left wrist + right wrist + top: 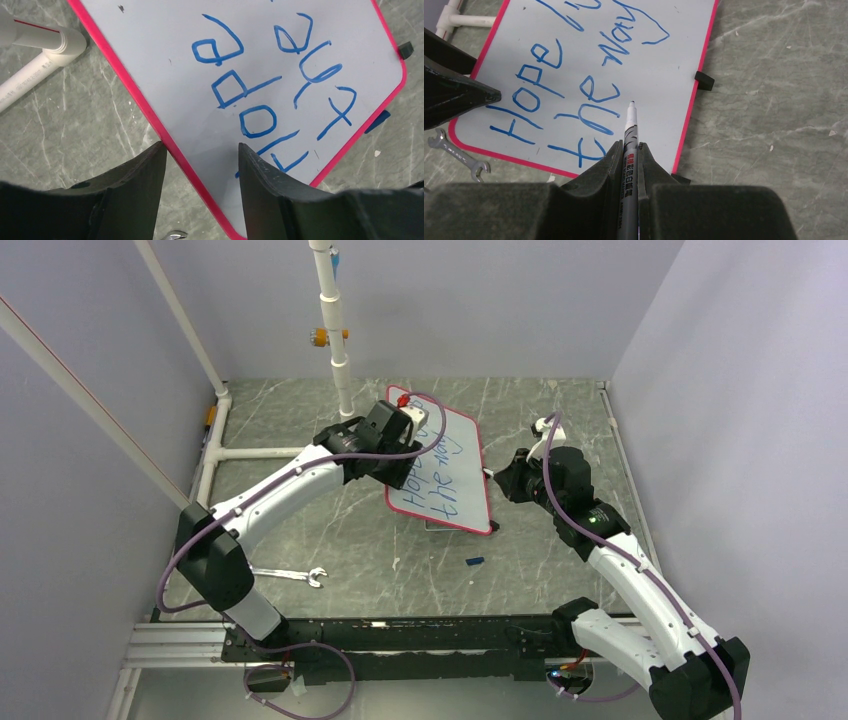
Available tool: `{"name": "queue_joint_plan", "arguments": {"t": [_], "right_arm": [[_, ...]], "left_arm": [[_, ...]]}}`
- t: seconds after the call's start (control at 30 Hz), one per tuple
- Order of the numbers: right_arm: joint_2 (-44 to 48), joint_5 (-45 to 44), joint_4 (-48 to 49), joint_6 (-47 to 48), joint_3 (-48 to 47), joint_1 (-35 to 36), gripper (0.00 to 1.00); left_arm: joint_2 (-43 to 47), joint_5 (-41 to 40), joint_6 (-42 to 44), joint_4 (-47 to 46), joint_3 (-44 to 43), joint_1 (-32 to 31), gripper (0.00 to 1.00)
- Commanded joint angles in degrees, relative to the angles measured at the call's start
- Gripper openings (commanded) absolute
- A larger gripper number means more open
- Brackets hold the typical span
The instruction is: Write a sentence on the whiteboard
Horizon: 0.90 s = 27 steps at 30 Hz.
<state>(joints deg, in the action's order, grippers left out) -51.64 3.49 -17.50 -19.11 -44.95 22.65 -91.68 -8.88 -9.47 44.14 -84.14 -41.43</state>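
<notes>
- While the right fingers (601,180) pinch the marker (630,145) tight about its barrel, its tip points at a bare patch of the whiteboard (472,502) just beside the word "the". Whether the tip touches the surface I cannot tell.
- The whiteboard is held askew above the worktop (330,530) on a wire stand at the middle of the top view. The sentence (589,95) stands on it in blue, "Hope" and a word cut off by the frame's top edge on one line, "the way" on the next. By my reckoning the writing is done or nearly so.
- The left fingers (140,190) are spread wide and hold nothing. At the bottom of the left wrist view they straddle the red border (125,82), one over the worktop, one over the board close to the "H".
- Smearing is the likeliest trouble: a marker tip dragged sideways, or the left finger dipping onto the "H", would streak the ink.
- Even with clips gripping the board's edge, any further pressing stroke could shift it and bend the letters.
- A loosened pinch would let the marker twist or drop onto the lettering.
- A wrench (290,575) lies at lower left of the top view, well apart from the board.
</notes>
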Motion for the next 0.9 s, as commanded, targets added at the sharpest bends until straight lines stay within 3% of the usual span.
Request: {"name": "queue_joint_plan", "arguments": {"t": [0.0,0.6,0.87], "right_arm": [[0.89,0.12,1.82,-0.49,-0.44,-0.04,0.0],[1.05,-2.45,-0.17,0.69,-2.86,0.0,0.0],[2.63,-7.47,-3.73,0.89,-5.3,0.0,0.0]], "left_arm": [[-0.78,-0.8,1.38,3.25,-2.88,-0.19,0.58],[1.17,-5.0,5.42,9.11,-12.45,-4.44,0.63],[7.75,-4.07,12.0,3.28,-2.71,-15.17,0.62]]}}
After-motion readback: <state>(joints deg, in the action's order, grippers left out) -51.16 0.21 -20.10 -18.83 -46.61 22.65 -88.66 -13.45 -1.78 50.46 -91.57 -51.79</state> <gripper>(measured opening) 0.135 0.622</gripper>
